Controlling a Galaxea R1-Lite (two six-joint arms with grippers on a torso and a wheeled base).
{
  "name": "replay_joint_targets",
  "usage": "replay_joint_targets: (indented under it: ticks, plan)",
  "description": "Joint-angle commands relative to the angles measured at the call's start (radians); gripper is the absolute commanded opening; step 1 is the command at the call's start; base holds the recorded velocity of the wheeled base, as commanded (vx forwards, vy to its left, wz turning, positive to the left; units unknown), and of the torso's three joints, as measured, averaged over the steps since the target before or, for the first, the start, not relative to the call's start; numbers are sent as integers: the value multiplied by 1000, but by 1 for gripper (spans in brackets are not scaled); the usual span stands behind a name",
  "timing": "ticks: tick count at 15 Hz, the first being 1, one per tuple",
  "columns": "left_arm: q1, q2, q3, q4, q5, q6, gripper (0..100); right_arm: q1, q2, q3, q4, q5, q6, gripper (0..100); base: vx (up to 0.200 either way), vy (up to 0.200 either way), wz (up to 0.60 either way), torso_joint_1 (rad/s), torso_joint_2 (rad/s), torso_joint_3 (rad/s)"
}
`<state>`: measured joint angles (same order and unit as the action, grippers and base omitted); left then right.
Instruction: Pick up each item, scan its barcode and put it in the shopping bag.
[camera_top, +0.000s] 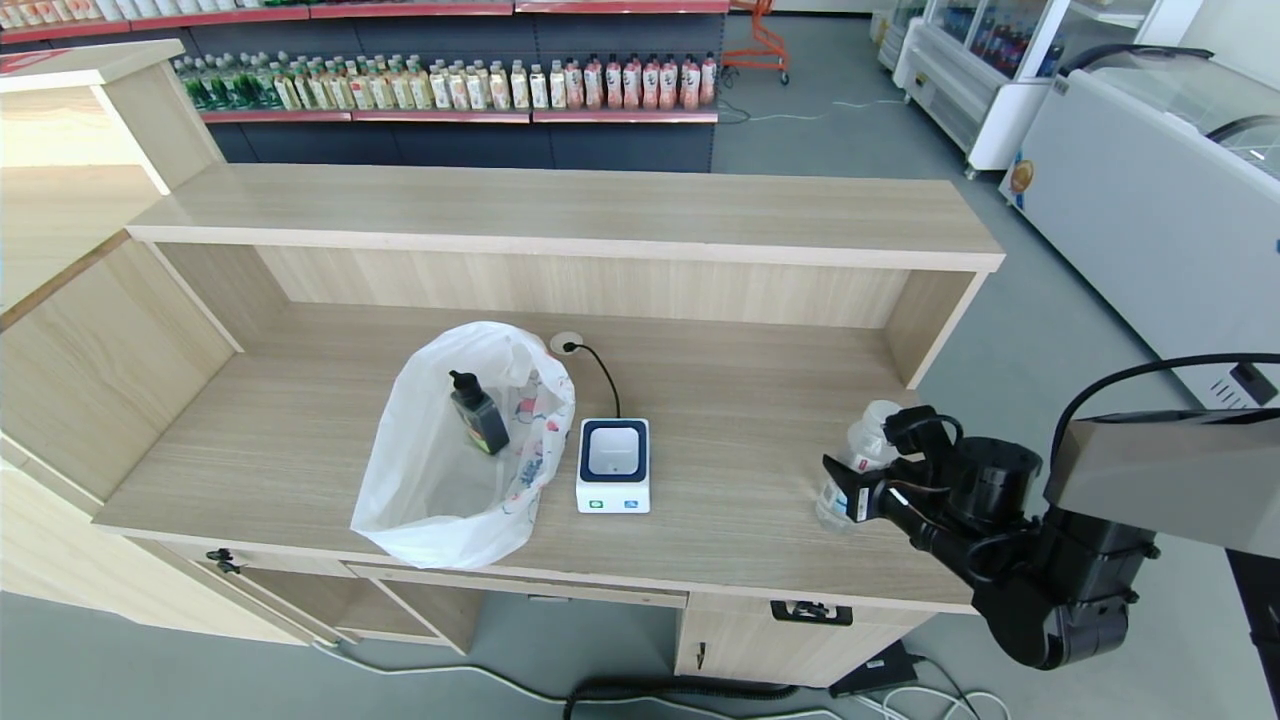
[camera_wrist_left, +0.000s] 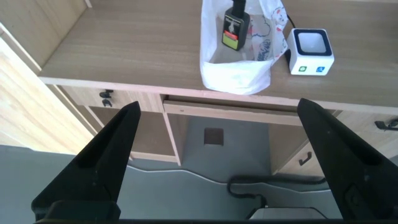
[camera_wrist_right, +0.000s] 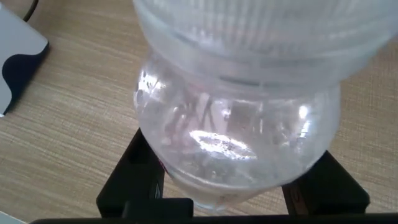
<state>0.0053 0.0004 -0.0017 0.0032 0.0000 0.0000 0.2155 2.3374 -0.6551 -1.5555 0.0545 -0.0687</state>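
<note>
Right now the counter is carrying the shopping bag at the left, already holding a dark bottle, with the scanner just beside it. At the right, the right gripper is clasping the clear bottle. It will want a firm grip, with the barcode facing the scanner. The left gripper is hanging spread open.

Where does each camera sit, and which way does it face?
Head view: on the head, facing down at the counter; right arm shows, right gripper around a clear bottle.
Left wrist view: off the counter's front, facing it past the open left gripper.
Right wrist view: close on the bottle between its fingers.
Shared: head and left wrist views show shopping bag and scanner.
</note>
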Motion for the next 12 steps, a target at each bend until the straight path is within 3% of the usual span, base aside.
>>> replay_joint_targets:
  ticks: [1, 6, 8, 10, 12]
  plan:
    - [1, 0, 0, 0, 0, 0, 100, 5, -10, -3, -3, 1, 0, 0, 0, 0, 0, 0, 0, 0]
    - [1, 0, 0, 0, 0, 0, 100, 15, -58, 17, 9, 2, 4, 0, 0, 0, 0, 0, 0, 0]
    - [1, 0, 0, 0, 0, 0, 100, 7, -150, 0, 94, 45, 43, 0, 0, 0, 0, 0, 0, 0]
    - [1, 0, 0, 0, 0, 0, 100, 11, -422, 2, 327, 285, 299, 0, 0, 0, 0, 0, 0, 0]
    - [1, 0, 0, 0, 0, 0, 100, 25, -563, 22, 460, 444, 394, 0, 0, 0, 0, 0, 0, 0]
